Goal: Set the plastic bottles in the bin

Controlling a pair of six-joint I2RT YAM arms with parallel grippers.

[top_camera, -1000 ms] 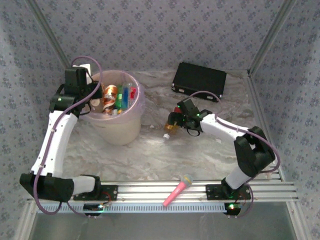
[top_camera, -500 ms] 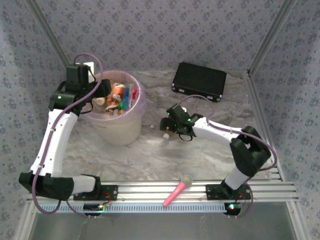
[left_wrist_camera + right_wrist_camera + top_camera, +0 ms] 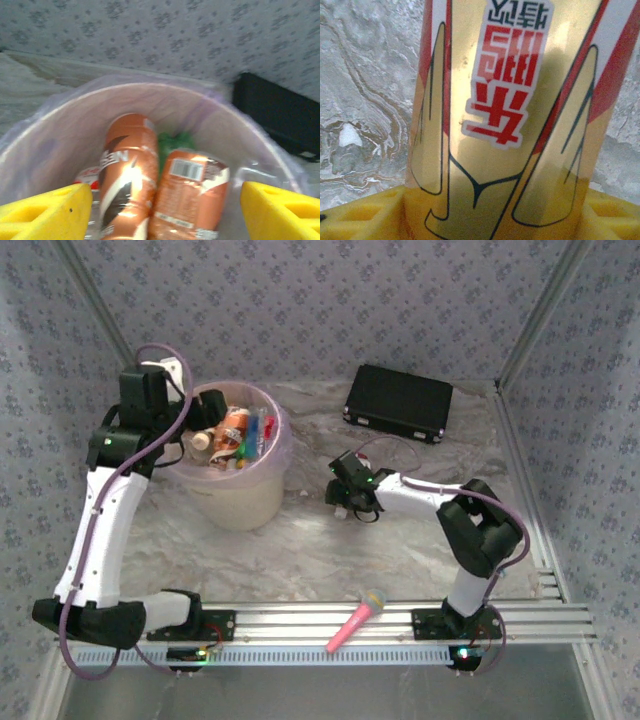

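The bin [image 3: 243,502], a pale-pink bucket, stands at the back left with several plastic bottles [image 3: 236,430] inside. My left gripper [image 3: 205,416] hovers over its left rim. It is open, its yellow fingers [image 3: 46,212] wide apart and empty. Under it, two orange-brown bottles [image 3: 127,170] lie side by side in the bin [image 3: 150,88], a green one behind them. My right gripper [image 3: 342,493] is low on the table mid-right. Its fingers [image 3: 362,215] press both sides of a lying bottle [image 3: 506,100] with a gold, red and white label.
A flat black case [image 3: 400,402] lies at the back right and also appears past the bin [image 3: 280,115]. A pink toy microphone [image 3: 357,620] rests on the front aluminium rail. Patterned walls close in the table on three sides.
My left gripper opened and let an orange-brown bottle drop into the bin. My right gripper slid left over the lying bottle and closed on it.
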